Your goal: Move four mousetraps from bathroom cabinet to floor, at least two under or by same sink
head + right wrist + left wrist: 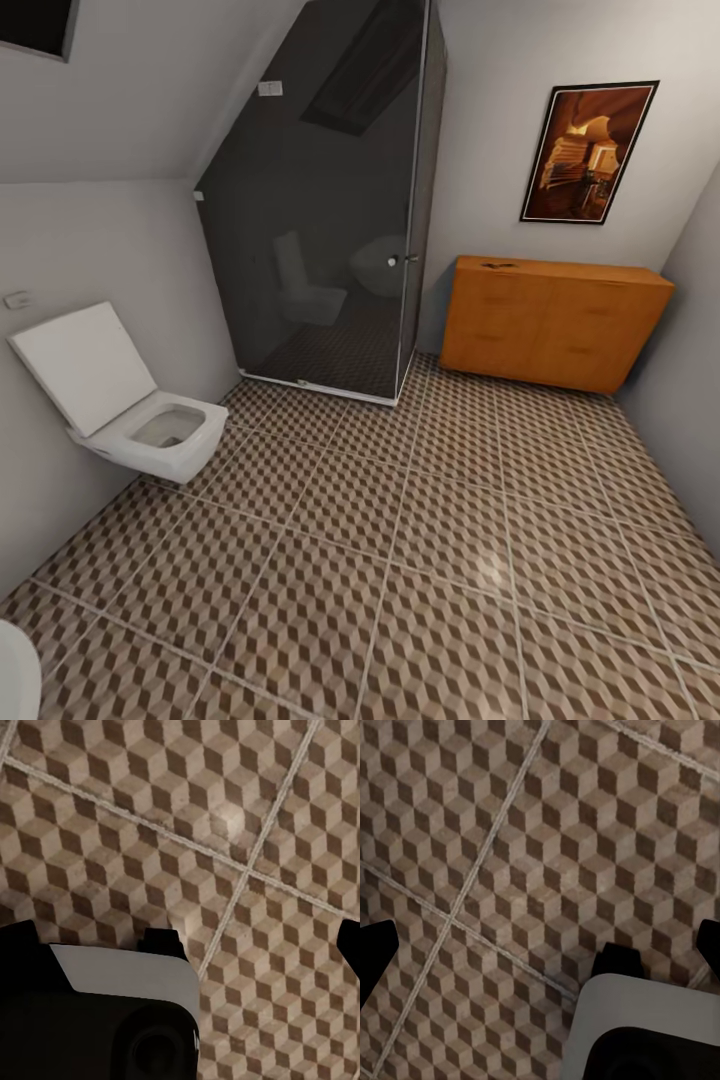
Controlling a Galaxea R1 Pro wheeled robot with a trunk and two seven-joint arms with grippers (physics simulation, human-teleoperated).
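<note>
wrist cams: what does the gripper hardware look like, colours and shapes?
Left gripper: plain black fingertips at the view's edges. Right gripper: also black-tipped. Each view also shows a rounded white housing with a black part beneath; the right one has a dark round recess. No cables or markings visible.

Grey walls [90, 240], dark glass shower [330, 200], white toilet [130, 400]
</note>
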